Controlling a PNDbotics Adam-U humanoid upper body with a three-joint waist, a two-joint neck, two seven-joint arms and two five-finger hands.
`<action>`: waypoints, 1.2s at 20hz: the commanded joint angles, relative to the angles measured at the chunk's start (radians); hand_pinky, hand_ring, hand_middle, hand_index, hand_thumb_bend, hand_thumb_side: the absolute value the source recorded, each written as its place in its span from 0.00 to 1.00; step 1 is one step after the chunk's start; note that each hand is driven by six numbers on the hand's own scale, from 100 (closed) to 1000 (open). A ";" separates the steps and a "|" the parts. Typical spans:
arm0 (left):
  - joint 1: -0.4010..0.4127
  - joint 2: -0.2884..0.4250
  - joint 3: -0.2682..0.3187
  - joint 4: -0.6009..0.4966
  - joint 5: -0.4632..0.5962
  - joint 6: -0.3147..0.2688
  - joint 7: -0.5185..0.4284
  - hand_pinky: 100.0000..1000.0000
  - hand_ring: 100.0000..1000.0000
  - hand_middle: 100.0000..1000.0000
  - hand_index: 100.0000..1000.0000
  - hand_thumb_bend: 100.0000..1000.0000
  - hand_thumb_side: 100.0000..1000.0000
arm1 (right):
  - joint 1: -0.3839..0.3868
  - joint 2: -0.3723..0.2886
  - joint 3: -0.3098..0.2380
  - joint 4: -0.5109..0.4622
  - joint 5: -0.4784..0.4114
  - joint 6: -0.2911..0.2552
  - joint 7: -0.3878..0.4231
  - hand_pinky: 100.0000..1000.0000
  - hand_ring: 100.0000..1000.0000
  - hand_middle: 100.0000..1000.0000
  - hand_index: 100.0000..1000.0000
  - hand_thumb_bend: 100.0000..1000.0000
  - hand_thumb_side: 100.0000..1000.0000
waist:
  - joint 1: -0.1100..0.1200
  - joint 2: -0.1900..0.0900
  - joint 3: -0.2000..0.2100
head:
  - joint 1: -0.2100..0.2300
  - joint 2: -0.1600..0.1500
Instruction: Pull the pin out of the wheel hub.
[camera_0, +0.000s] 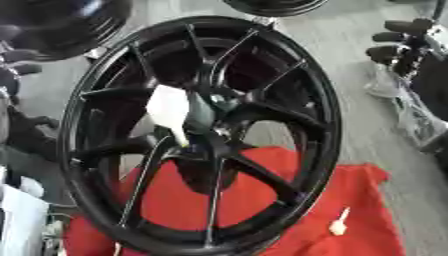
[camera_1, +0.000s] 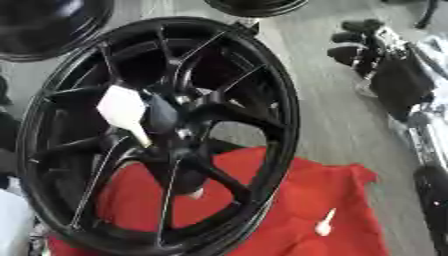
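- The wheel hub (camera_0: 206, 135), a black multi-spoke rim, stands tilted on edge over a red cloth (camera_0: 350, 210) that covers the surface beneath it.
- A white pin (camera_0: 172, 114) with a broad flat head and a thin shaft points down into the hub's centre; it looks seated there and not yet drawn out, with neither hand touching it.
- Lower right on the cloth lies a second small white pin (camera_1: 325, 223), well apart from the rim.
- The left hand does not show clearly in either view.
- At the upper right, the right hand (camera_1: 360, 41) hangs well clear of the wheel, dark fingers open and holding nothing that I can see.
- My judgement: the step still to come is the reach. The next move calls for bringing a hand across to the white head, pinching it, then pulling along the shaft's line, away from the hub, without tipping the rim.
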 joint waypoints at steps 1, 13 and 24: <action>-0.013 0.024 0.003 -0.020 0.003 -0.001 0.002 0.60 0.59 0.72 0.68 0.03 0.77 | -0.009 -0.020 -0.004 -0.017 -0.003 -0.002 -0.003 0.92 0.74 0.71 0.81 0.00 0.67 | -0.006 -0.018 0.001 | 0.003 -0.006; -0.117 0.059 -0.023 -0.057 0.035 -0.006 -0.014 0.61 0.62 0.72 0.69 0.03 0.74 | 0.013 -0.023 -0.008 -0.011 0.010 -0.008 -0.009 0.92 0.74 0.71 0.81 0.00 0.68 | -0.005 -0.026 -0.004 | -0.030 0.005; -0.476 0.395 -0.254 -0.159 0.059 0.031 -0.311 0.67 0.66 0.74 0.74 0.00 0.65 | 0.040 -0.040 -0.001 -0.008 0.033 -0.014 -0.005 0.91 0.74 0.71 0.81 0.00 0.69 | 0.015 -0.041 0.002 | -0.038 0.019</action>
